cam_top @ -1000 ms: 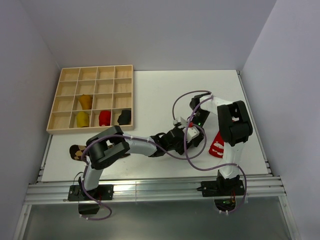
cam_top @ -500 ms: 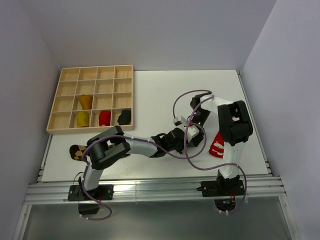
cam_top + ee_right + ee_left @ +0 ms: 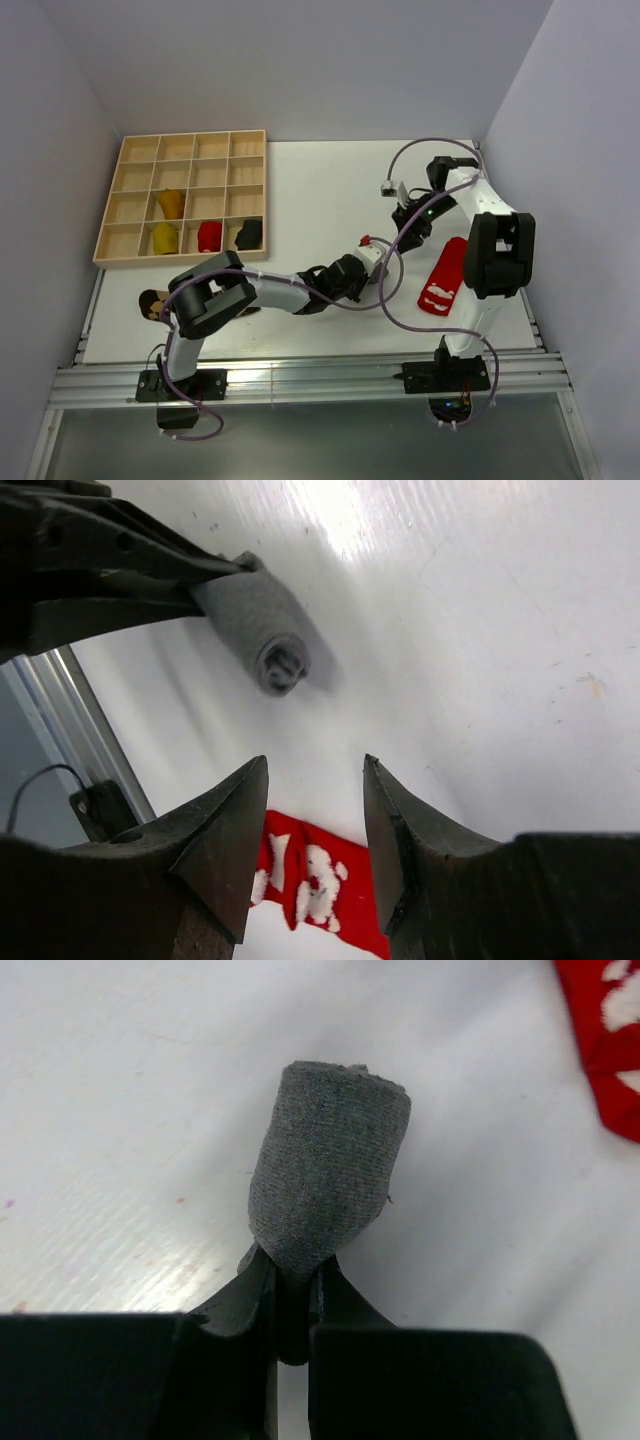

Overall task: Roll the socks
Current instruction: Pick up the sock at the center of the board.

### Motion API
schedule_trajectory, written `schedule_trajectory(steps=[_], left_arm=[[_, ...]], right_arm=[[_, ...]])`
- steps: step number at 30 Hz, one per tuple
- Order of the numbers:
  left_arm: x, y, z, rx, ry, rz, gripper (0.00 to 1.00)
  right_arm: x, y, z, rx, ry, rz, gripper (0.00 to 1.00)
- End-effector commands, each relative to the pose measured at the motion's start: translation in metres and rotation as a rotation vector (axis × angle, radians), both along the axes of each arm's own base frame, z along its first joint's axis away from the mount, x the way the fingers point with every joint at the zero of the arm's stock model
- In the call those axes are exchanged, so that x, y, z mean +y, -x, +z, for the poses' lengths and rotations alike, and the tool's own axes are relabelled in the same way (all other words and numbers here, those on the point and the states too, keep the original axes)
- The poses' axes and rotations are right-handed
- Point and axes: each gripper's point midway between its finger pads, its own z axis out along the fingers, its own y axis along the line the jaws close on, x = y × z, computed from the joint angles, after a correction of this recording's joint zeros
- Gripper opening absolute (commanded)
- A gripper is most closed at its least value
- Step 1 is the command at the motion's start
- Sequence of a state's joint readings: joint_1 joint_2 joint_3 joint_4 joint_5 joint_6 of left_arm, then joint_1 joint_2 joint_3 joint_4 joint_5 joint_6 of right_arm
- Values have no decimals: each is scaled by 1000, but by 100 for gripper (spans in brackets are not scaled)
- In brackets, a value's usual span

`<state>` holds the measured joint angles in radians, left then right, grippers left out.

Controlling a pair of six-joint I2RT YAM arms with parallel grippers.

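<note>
Nearest the arm bases, a flat brown-tan argyle sock (image 3: 152, 303) is seen at the left edge of the white counter (image 3: 300, 190). Further in, a plain grey sock (image 3: 325, 1160), rolled into a tight cylinder, is clamped at one end by the left hand (image 3: 292, 1290), near a flat red sock (image 3: 443, 275) with white marks. Beyond, the right hand (image 3: 315, 770) is held with its fingers apart, and four sock bundles (image 3: 209, 235) are lodged in the wooden compartment tray (image 3: 140, 150) at the far left.

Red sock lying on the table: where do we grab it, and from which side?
Likely one short end of the red sock, from straight above, right pincer closing across its narrow width. It lies flat and long, so no edge stands up for a side approach. The left pincer is busy with the grey sock.
</note>
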<state>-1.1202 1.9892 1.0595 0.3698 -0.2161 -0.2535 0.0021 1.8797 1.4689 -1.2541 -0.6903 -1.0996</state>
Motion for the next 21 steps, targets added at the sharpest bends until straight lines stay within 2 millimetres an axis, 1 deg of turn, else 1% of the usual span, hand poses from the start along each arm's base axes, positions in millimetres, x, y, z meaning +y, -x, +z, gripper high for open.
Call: schedule_trajectory(steps=[1,2,3,4,5,6,7,9,10,11,12,13,14,15,16,17,18,19,20,21], left_arm=[[37,-7,-13,39,-91,107,0],[41,-12,-10,43,-85,125,0],[45,-14,-8,52,-76,142,0],[48,-19,2,46,-57,162,0],[59,-29,6,42,-65,205,0],[63,-34,12,39,-56,225,0],[66,-39,27,27,-30,241,0],[83,-54,39,26,-22,302,0],[89,-60,55,13,5,322,0],[100,-71,63,5,12,361,0],[110,-78,69,-4,3,390,0],[117,-84,84,-23,20,418,0],[129,-94,91,-31,23,451,0],[136,-102,104,-52,33,481,0],[147,-106,113,-57,28,508,0],[162,-118,119,-64,28,553,0],[169,-128,132,-82,46,587,0],[187,-131,134,-81,7,635,0],[207,-143,138,-90,-6,698,0],[219,-152,149,-104,-4,748,0]], right_arm=[[12,-8,38,-75,-55,-69,50],[5,-9,41,-79,-63,-92,50],[4,-11,46,-85,-69,-115,50],[1,-17,51,-112,-68,-139,50],[-2,-18,54,-120,-72,-150,50],[-4,-18,57,-125,-75,-154,50],[-8,-22,59,-152,-60,-169,50],[-13,-24,60,-166,-50,-202,50],[-15,-26,64,-189,-46,-209,50],[-16,-26,65,-192,-49,-221,50],[-19,-26,67,-198,-51,-233,50],[-20,-25,69,-203,-49,-236,50],[-20,-25,71,-209,-49,-236,50],[-22,-26,72,-212,-46,-248,50],[-23,-27,75,-231,-46,-254,50],[-25,-28,76,-235,-42,-259,49],[-25,-28,78,-238,-41,-265,49],[-26,-30,80,-253,-42,-273,49],[-27,-31,82,-257,-41,-277,49],[-27,-30,83,-261,-40,-277,49]])
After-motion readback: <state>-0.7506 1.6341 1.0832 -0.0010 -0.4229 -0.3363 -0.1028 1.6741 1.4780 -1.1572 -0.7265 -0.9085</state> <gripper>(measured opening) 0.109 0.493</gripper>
